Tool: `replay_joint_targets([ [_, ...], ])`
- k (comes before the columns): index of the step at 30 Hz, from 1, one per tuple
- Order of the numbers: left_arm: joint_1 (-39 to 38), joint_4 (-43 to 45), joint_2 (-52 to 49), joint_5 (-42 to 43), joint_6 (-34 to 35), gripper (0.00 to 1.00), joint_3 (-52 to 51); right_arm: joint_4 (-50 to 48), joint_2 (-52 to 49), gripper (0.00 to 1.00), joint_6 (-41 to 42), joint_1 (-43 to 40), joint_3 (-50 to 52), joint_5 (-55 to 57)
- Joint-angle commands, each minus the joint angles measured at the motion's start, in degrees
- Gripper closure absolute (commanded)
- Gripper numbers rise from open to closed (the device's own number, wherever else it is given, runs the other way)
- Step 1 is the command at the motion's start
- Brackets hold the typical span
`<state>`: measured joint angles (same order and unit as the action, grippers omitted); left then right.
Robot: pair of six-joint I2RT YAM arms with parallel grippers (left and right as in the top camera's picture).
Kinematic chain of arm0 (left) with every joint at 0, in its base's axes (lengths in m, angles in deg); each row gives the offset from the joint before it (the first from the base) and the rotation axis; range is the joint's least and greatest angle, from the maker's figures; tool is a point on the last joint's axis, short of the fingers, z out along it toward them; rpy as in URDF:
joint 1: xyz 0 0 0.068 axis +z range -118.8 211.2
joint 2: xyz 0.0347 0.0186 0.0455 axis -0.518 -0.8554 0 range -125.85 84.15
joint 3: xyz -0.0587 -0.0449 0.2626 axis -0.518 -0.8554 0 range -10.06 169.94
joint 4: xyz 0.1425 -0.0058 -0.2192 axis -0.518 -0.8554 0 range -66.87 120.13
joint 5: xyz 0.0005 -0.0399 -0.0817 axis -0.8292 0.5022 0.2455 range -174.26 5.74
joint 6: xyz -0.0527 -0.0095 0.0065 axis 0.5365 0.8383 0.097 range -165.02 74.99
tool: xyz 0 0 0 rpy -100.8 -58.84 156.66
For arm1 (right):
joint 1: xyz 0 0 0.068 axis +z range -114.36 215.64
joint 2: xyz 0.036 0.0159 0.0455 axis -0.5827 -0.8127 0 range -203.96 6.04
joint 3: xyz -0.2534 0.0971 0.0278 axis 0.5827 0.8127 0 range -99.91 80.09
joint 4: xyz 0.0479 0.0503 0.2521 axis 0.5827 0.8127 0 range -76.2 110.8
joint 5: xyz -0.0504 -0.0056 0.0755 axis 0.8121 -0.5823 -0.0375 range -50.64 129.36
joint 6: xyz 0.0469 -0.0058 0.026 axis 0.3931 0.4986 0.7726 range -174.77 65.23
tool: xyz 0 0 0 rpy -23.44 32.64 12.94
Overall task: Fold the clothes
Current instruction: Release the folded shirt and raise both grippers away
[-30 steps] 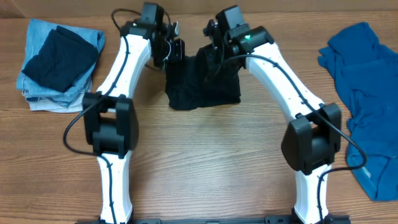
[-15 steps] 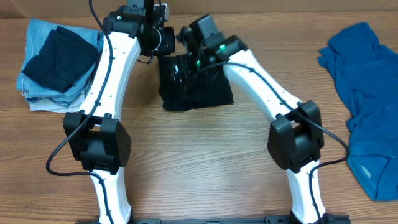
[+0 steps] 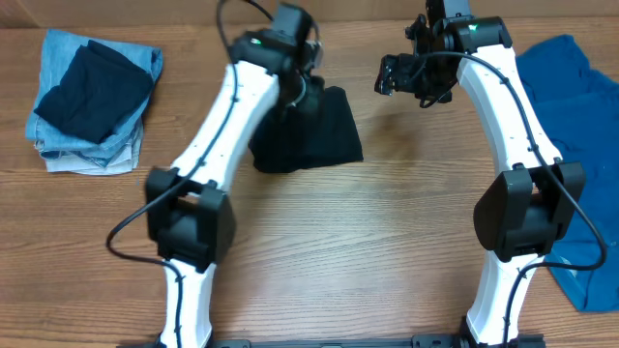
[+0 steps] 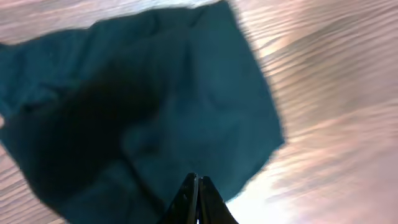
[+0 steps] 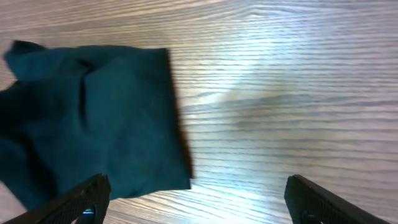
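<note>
A dark folded garment lies flat on the wooden table at the back centre. In both wrist views the garment looks deep teal. My left gripper hovers over its back edge. In the left wrist view, my left gripper is shut, with its tips pressed together and no cloth showing between them. My right gripper hangs to the right of the garment, apart from it. In the right wrist view, my right gripper is open and holds nothing. A crumpled blue garment lies at the far right.
A stack of folded clothes, dark cloth on light blue denim, sits at the back left. The right arm's lower links stand close to the blue garment. Bare wood table spreads across the front and middle.
My right gripper opened, let go of the dark garment and swung up and to the right. My left arm swung right over the garment, which now lies flat.
</note>
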<state>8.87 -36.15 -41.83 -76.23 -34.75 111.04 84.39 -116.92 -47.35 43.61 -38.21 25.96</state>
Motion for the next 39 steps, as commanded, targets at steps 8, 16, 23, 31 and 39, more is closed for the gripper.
replay_joint_targets([
  [8,4.3,-2.3,-5.2,-12.7,-0.6,0.96,-0.4,0.9,2.0,0.05,-0.3,0.1,-1.1,5.0],
  [16,5.2,-1.6,-10.0,-12.9,-0.6,0.96,-0.9,1.1,2.0,0.02,-0.3,0.1,-0.9,5.1],
  [23,5.8,-0.1,-16.5,-14.6,-0.4,0.96,-0.3,1.6,2.0,0.01,-0.3,0.1,-0.9,7.4],
  [31,3.0,-11.9,-4.0,-10.8,1.5,0.96,15.5,1.8,2.0,0.00,-0.3,0.1,-0.9,7.4],
  [39,0.5,-8.0,-4.2,-7.0,3.5,0.96,-8.7,2.2,2.0,0.00,-0.3,-1.4,-0.9,12.1],
])
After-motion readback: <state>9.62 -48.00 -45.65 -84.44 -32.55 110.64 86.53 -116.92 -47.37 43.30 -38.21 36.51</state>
